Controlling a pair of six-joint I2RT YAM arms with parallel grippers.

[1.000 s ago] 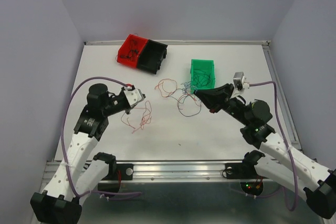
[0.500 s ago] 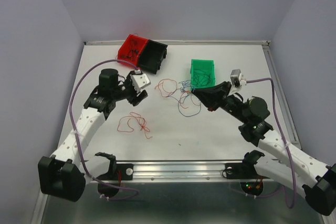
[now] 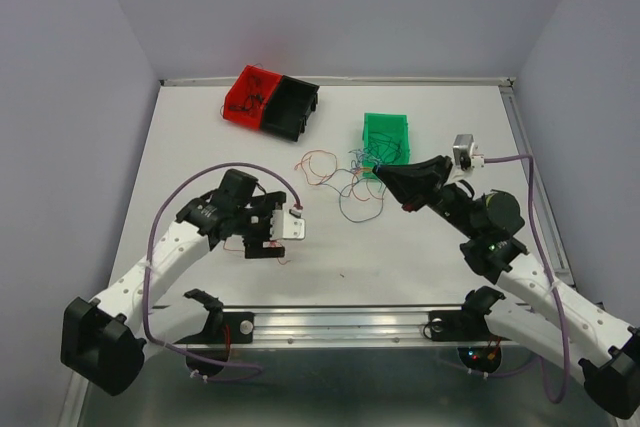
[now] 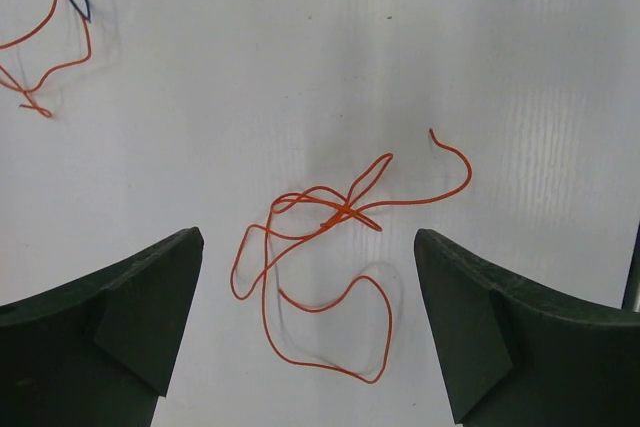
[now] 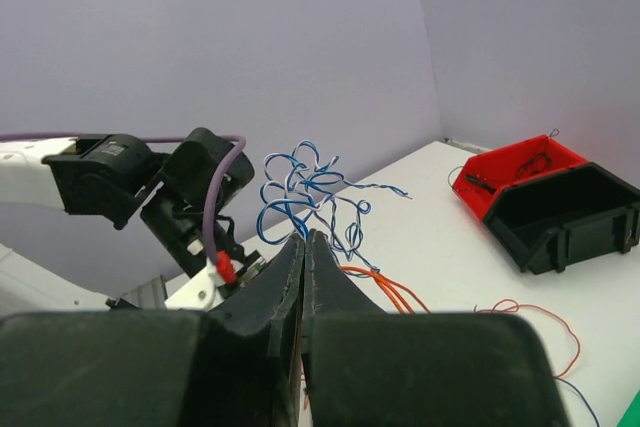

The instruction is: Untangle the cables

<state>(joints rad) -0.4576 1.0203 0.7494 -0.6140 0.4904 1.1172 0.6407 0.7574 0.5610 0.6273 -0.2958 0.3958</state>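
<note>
While the left claw (image 4: pixel 308 242) hangs spread wide over the white table (image 4: pixel 520 37), a thin looping orange wire (image 4: pixel 340 215) lies flat between its fingers. It touches neither, and bare surface lies on every side. The right claw (image 5: pixel 304 239) is pressed together, pinching a bunch of thin blue wires (image 5: pixel 300 182) that rises above its tips.

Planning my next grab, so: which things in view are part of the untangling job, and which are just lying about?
Job:
loose thin orange wire
central tangle of thin red, blue and orange wires
blue-and-white wire bunch pinched in the right fingers

Lying about:
red plastic bin
black plastic bin
green plastic bin
</note>
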